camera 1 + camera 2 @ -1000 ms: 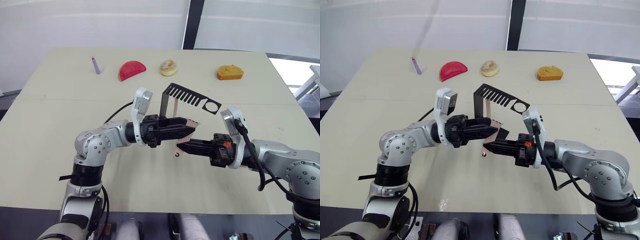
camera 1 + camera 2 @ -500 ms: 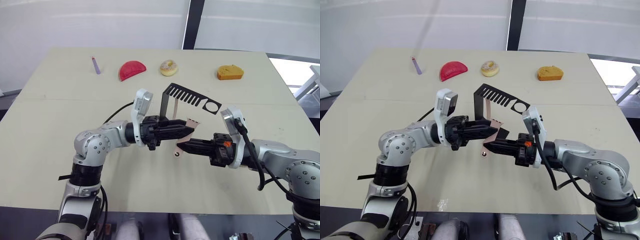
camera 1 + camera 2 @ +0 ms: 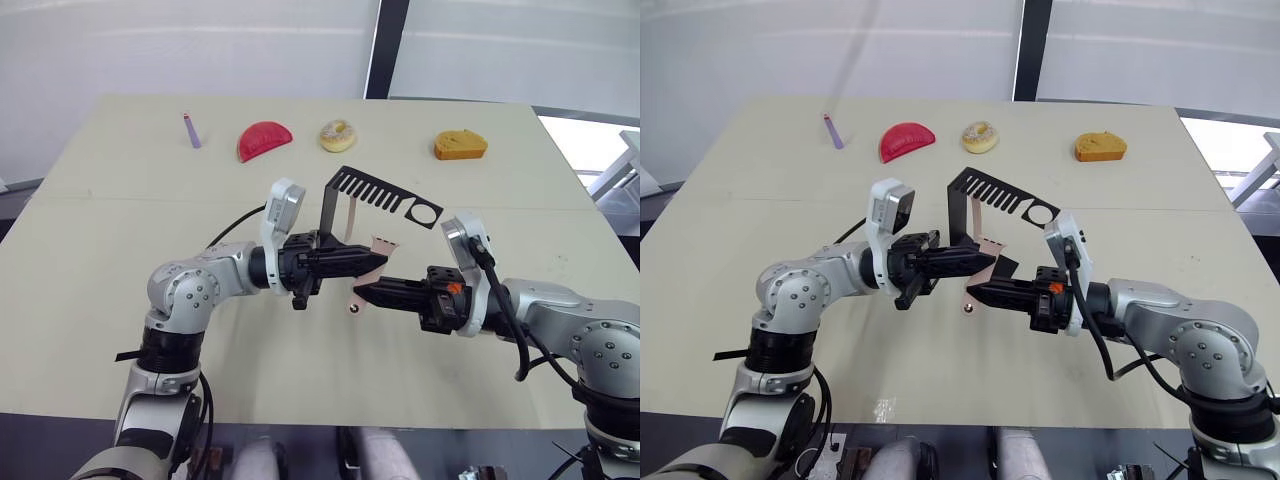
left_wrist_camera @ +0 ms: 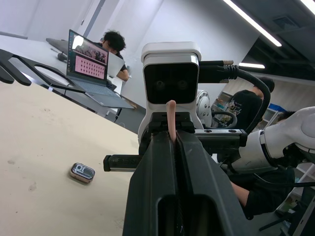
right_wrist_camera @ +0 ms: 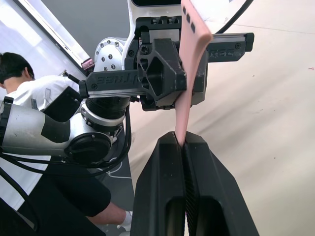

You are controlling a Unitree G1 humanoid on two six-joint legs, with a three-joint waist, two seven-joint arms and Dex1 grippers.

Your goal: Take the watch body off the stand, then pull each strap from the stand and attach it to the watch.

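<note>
Overhead, the left gripper and right gripper meet tip to tip before the stand, a black bent sheet-metal bracket with comb slots and one round hole, standing on the matte table. Left wrist view: the fingers are clenched on one thin pink strap; the small square watch body lies alone on the tabletop. Right wrist view: the fingers are pinched on a flat, holed strap.
</note>
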